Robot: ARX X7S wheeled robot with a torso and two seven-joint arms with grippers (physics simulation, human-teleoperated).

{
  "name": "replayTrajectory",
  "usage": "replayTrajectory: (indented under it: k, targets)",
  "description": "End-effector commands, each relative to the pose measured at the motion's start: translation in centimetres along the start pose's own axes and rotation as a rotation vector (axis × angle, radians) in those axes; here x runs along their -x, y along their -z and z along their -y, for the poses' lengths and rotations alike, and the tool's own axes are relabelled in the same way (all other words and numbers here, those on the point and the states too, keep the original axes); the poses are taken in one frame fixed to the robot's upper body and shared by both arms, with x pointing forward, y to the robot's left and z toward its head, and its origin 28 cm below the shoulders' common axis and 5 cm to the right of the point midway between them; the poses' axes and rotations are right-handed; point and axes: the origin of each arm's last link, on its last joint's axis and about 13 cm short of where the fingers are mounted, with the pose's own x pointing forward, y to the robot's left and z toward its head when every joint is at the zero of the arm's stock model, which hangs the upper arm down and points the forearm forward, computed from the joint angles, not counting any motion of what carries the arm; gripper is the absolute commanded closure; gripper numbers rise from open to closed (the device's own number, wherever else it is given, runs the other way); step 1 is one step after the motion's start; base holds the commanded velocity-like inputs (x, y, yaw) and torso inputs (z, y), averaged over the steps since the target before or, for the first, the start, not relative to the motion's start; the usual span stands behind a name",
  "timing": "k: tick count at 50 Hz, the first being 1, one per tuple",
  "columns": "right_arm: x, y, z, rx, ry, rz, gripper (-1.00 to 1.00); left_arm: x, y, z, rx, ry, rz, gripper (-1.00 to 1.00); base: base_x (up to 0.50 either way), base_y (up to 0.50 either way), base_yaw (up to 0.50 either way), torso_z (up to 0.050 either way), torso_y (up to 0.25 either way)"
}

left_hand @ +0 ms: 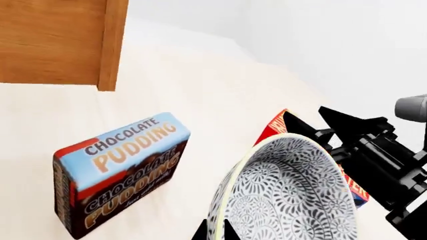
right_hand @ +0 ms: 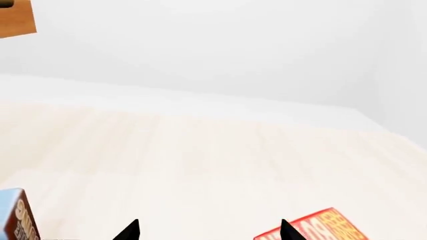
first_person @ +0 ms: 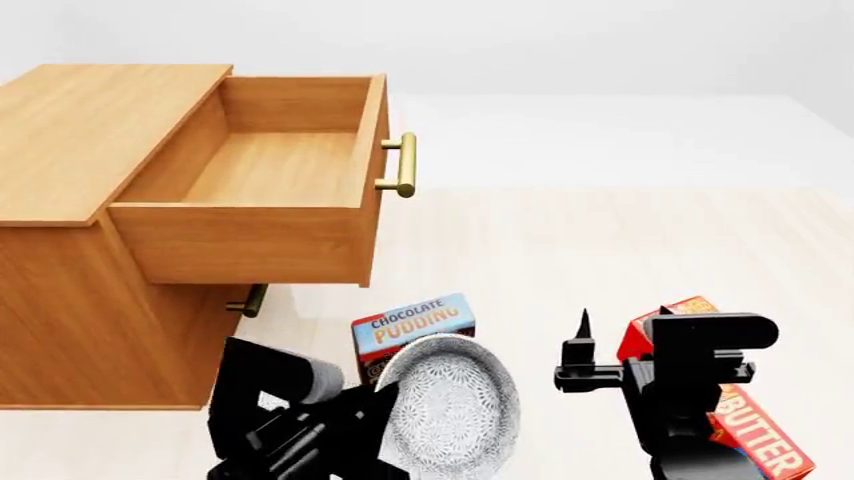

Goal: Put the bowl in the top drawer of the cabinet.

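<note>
The left hand (first_person: 387,440) pinches the rim of the tilted bowl (first_person: 447,405), likely stiff, slick and breakable, while the right hand (right_hand: 208,231) is spread wide, empty.

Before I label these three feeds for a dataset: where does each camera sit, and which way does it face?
Head view: from the robot's head, looking forward and down at the light brown wooden cabinet, its open top drawer and both arms.
Left wrist view: by the left claw, facing the small patterned white bowl it holds and the right arm.
Right wrist view: by the open right claw, facing pale floor; only fingertips show.
All three share the blue chocolate pudding box.
</note>
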Motion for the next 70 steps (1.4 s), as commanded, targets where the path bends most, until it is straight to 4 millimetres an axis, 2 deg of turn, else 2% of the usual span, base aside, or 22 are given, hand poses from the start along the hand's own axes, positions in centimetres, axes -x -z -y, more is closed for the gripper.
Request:
replayTrajectory:
  k: [1, 21, 35, 45, 57, 70]
  targets:
    - [-0.3, 0.1, -0.4, 0.007, -0.016, -0.003, -1.00, 2.1, -3.4, 1.0, 0.002, 0.020, 0.085, 1.00, 0.00, 0.00, 0.00, 0.000, 0.000]
    - [-0.6, 1.2, -0.8, -0.003, -0.032, -0.022, -1.00, 1.8, -10.3, 2.7, -0.063, -0.098, 0.235, 1.00, 0.00, 0.00, 0.00, 0.000, 0.000]
    - [-0.7, 1.5, -0.8, -0.002, -0.037, -0.032, -1.00, 3.8, -16.2, 6.8, -0.096, -0.140, 0.340, 1.00, 0.00, 0.00, 0.00, 0.000, 0.000]
    - [-0.5, 1.6, -0.6, -0.010, -0.035, -0.030, -1.00, 3.4, -21.2, 7.6, -0.074, -0.246, 0.400, 1.00, 0.00, 0.00, 0.00, 0.000, 0.000]
    - [-0.3, 1.5, -0.6, -0.013, -0.035, -0.027, -1.00, 1.1, -25.0, 6.7, -0.059, -0.417, 0.439, 1.00, 0.00, 0.00, 0.00, 0.000, 0.000]
    - [0.1, 1.8, -0.2, -0.035, -0.015, -0.024, -1.00, -3.3, -27.2, 2.4, 0.084, -0.560, 0.393, 1.00, 0.00, 0.00, 0.00, 0.000, 0.000]
